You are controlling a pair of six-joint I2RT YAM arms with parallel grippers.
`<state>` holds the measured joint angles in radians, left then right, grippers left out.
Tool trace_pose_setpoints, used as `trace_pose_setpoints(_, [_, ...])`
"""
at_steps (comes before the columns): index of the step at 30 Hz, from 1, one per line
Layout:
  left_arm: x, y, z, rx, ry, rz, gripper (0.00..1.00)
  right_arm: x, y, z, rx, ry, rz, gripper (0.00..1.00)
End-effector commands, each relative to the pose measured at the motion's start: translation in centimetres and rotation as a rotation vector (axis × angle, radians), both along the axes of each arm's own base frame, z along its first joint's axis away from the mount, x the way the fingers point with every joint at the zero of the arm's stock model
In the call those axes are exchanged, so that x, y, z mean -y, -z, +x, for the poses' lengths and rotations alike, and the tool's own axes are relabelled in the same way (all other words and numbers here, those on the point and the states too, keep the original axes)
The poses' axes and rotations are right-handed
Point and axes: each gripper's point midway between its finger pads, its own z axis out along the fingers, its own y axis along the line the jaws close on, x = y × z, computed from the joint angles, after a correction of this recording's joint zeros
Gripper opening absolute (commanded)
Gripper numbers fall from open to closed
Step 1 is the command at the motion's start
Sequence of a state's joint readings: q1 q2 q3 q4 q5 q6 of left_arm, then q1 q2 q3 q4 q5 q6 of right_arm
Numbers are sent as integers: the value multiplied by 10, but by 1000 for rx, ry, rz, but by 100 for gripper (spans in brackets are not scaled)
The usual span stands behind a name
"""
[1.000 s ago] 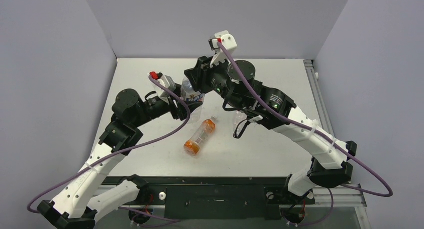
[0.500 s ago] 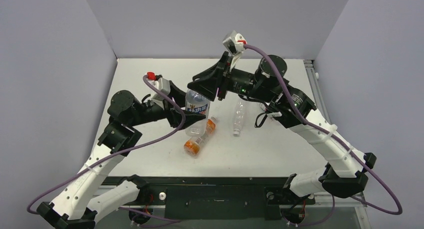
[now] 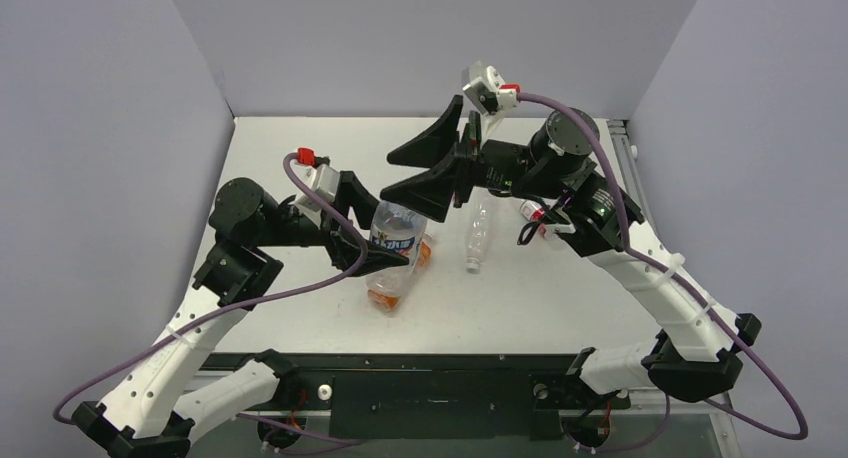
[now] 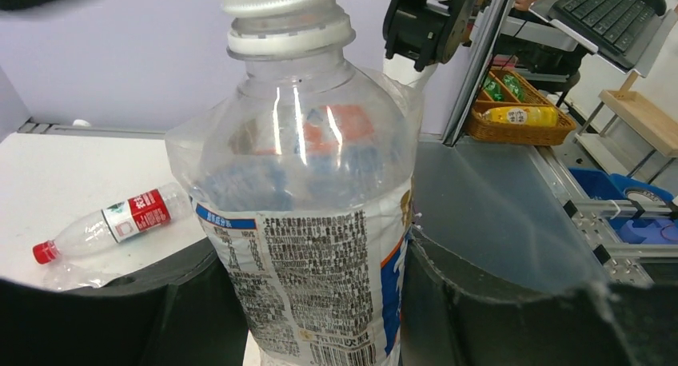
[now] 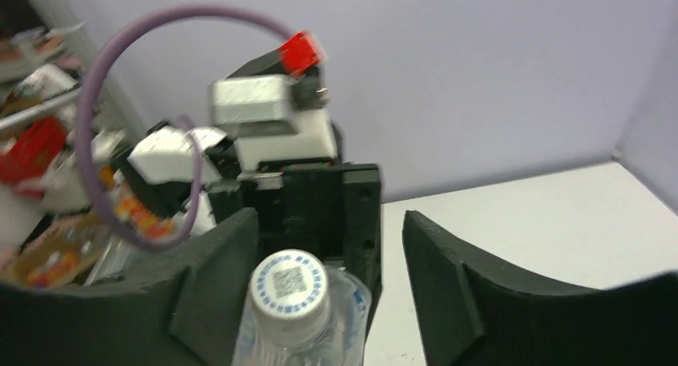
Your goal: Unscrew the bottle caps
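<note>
My L tool (image 3: 385,233) clamps clear bottle (image 4: 312,190) upright, abt mid-desk. White cap (image 5: 288,284) on its neck, btwn wide-spread fingers of my R tool (image 5: 332,270); contact unclear.

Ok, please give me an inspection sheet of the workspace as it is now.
Surface: white table, no spill seen.
Job's things: white cap sits on the held bottle; red cap on a lying red-label bottle.
Clutter: orange bottle and clear bottle, both lying flat.
Grippers: left gripper shut on the held bottle; right gripper open, jaws either side of the white cap, not touching.
Cables: purple cable loops on each arm.
Surroundings: grey walls; basket beyond the table.
</note>
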<state>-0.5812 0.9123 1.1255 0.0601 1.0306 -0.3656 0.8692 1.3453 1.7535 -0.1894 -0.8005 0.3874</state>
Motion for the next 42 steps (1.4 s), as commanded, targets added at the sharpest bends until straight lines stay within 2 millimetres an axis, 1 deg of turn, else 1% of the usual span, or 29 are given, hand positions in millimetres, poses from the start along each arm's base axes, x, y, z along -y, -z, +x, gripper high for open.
trace_pose_setpoints(1, [1,-4,18,66,-108,-7,15,38,-26,53,25,420,71,69])
trace_pose_setpoints(2, [1,1,26,87,-145,4,15,47,-25,70,-2,541,72,75])
trace_pose_setpoints(3, [-1,4,38,89,-213,9,15,46,-23,72,-14,572,65,76])
trace_pose_setpoints(4, [-2,8,45,127,-251,22,15,55,-23,83,-36,664,58,78])
trace_pose_setpoints(5, [-4,12,57,129,-312,29,15,48,-17,83,-43,680,34,78])
trace_pose_setpoints(6, [-5,17,64,155,-347,41,15,55,-17,91,-60,763,12,79])
trace_pose_setpoints(7, [-8,18,75,159,-407,45,15,43,3,92,-69,778,-68,79])
trace_pose_setpoints(8, [-10,20,80,173,-437,53,15,49,-6,97,-72,843,-63,80])
trace_pose_setpoints(9, [-13,20,89,176,-487,56,15,38,13,100,-76,868,-143,80])
trace_pose_setpoints(10, [-14,22,93,180,-506,63,15,34,6,96,-76,866,-137,80])
trace_pose_setpoints(11, [-17,22,99,193,-542,67,15,24,16,101,-84,874,-173,80])
trace_pose_setpoints(14, [-20,24,107,210,-583,85,15,12,22,100,-100,863,-181,77])
trace_pose_setpoints(15, [-21,24,108,211,-586,89,15,9,23,101,-103,860,-182,74])
trace_pose_setpoints(18, [-22,25,106,209,-589,92,15,6,24,103,-109,863,-178,68])
trace_pose_setpoints(22, [-23,26,106,207,-595,92,15,7,22,104,-109,872,-169,54])
trace_pose_setpoints(24, [-23,27,106,205,-594,95,15,7,21,104,-110,871,-166,45])
trace_pose_setpoints(26, [-23,28,106,204,-594,95,15,6,21,104,-112,867,-162,29])
trace_pose_setpoints(27, [-23,28,106,201,-593,95,15,7,21,103,-113,867,-161,25])
trace_pose_setpoints(28, [-23,29,105,200,-591,95,15,6,21,103,-113,861,-159,19])
trace_pose_setpoints(33, [-19,32,100,182,-554,96,15,5,14,94,-86,806,-136,0])
trace_pose_setpoints(34, [-18,32,97,174,-539,91,15,3,13,90,-76,776,-132,0])
trace_pose_setpoints(35, [-16,31,90,165,-502,82,15,6,6,88,-55,761,-117,0])
trace_pose_setpoints(36, [-14,28,85,147,-479,67,15,0,7,80,-41,690,-118,0])
trace_pose_setpoints(37, [-11,26,75,148,-425,56,16,-2,-4,68,-17,596,-82,0])
trace_pose_setpoints(38, [-9,22,68,138,-390,37,16,-3,1,69,-11,555,-82,0])
trace_pose_setpoints(39, [-7,18,55,143,-324,26,16,-9,-6,49,7,416,-41,0])
trace_pose_setpoints(40, [-6,11,46,135,-286,-1,16,-5,-9,49,11,379,-17,0])
trace_pose_setpoints(41, [-4,8,35,137,-226,-10,17,-7,-14,29,16,253,20,0])
trace_pose_setpoints(42, [-4,4,29,118,-197,-23,17,-4,-14,29,19,223,31,0])
